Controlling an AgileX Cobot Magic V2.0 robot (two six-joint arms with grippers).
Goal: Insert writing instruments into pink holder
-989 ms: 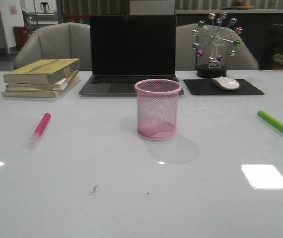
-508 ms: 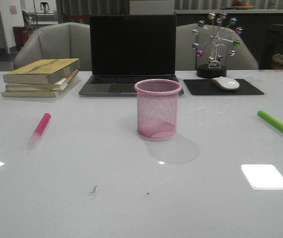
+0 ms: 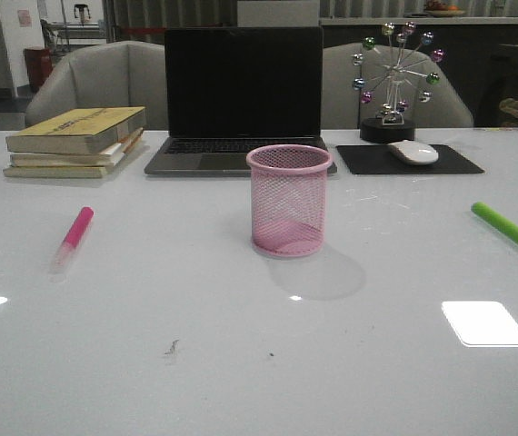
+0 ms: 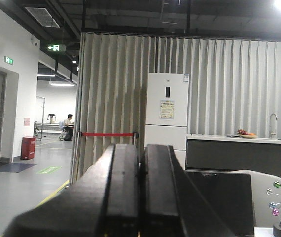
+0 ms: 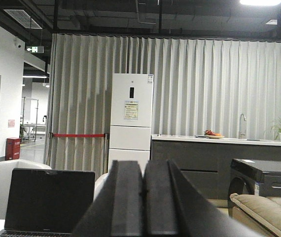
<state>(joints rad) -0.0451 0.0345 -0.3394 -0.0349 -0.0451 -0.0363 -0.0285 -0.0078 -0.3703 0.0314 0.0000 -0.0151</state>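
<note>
The pink holder point(image 3: 288, 200), a wire-mesh cup, stands upright and empty at the middle of the white table. A hot pink marker point(image 3: 74, 233) with a pale cap lies flat at the left. A bright green marker point(image 3: 506, 225) with a pale end lies flat at the right edge. Neither gripper shows in the front view. In the left wrist view my left gripper point(image 4: 141, 148) is shut with nothing between its fingers, raised and facing the room. My right gripper point(image 5: 143, 164) is likewise shut and empty in the right wrist view.
Behind the holder sits an open laptop point(image 3: 241, 100). A stack of books point(image 3: 75, 141) lies at the back left. A mouse point(image 3: 413, 152) on a black pad point(image 3: 408, 160) and a ferris-wheel ornament point(image 3: 393, 80) stand at the back right.
</note>
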